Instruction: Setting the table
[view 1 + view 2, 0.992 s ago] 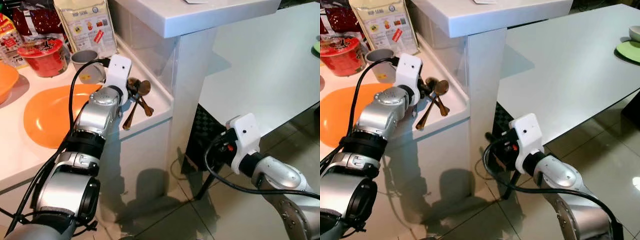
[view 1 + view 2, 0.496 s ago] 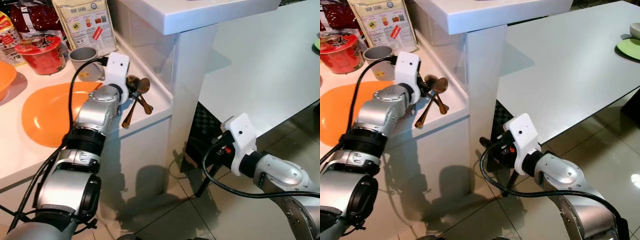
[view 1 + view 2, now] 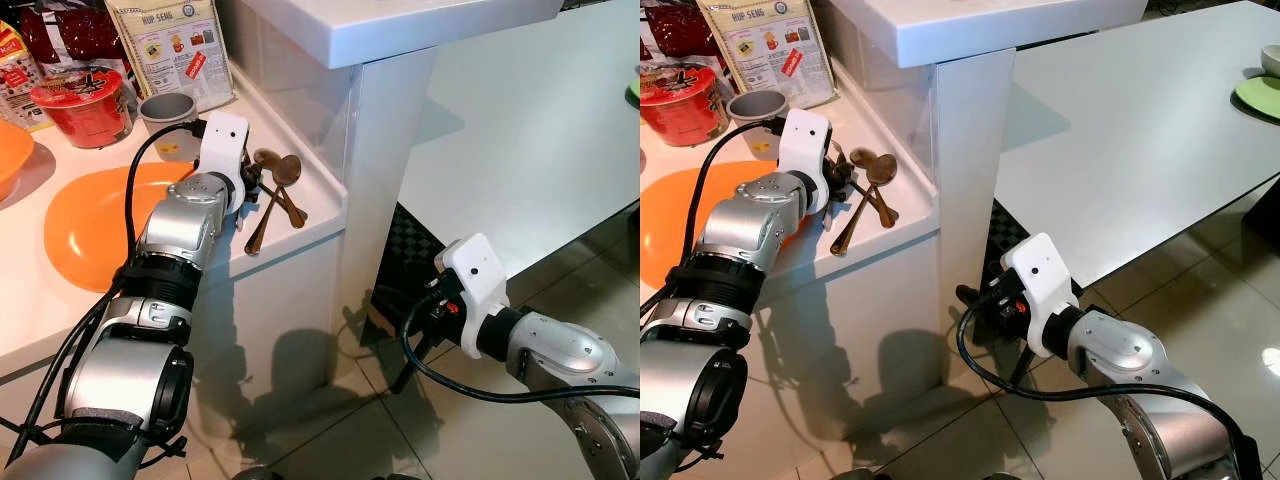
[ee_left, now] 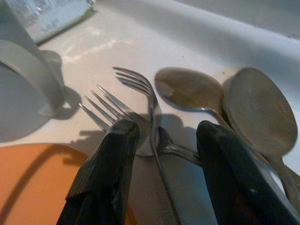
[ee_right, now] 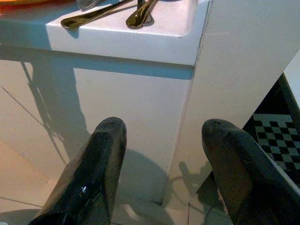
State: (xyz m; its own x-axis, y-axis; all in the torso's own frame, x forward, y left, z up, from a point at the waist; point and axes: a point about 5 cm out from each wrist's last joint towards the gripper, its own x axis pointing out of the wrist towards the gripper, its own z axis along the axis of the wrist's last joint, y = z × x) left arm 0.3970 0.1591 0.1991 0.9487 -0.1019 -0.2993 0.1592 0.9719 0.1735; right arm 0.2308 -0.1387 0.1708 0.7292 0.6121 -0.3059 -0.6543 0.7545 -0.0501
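Brushed brown metal cutlery, two spoons (image 4: pixel 262 117) and two forks (image 4: pixel 133 105) with crossed handles, lies in a loose heap at the corner of the white counter ledge (image 3: pixel 300 240), close against the pale upright wall of the raised white countertop (image 3: pixel 400 30). The left gripper (image 4: pixel 161 154) is lowered over this heap with its two black fingers spread, one finger (image 4: pixel 110 164) sitting over the fork tines and the other (image 4: pixel 229 168) beside the spoon necks, so the overlapped stems lie in the gap between them; nothing is pinched yet, and the pose reads as lining up to close on a piece. Because the handles cross, a squeeze here could well lift more than one utensil or scissor them apart. Just beside the heap sits a round orange plate (image 3: pixel 90 225), with a small grey cup (image 3: pixel 165 110) behind it, a red instant-noodle bowl (image 3: pixel 78 95) and a printed paper food pouch (image 3: pixel 170 45) further back, all apparently staged as supplies. The broad white dining table (image 3: pixel 1140 130), where the setting presumably belongs, stands beyond the counter post and carries a green saucer (image 3: pixel 1258 100) at its far edge. The right gripper (image 5: pixel 164 173) hangs low beside the counter's base with its fingers apart and empty, probably waiting its turn.
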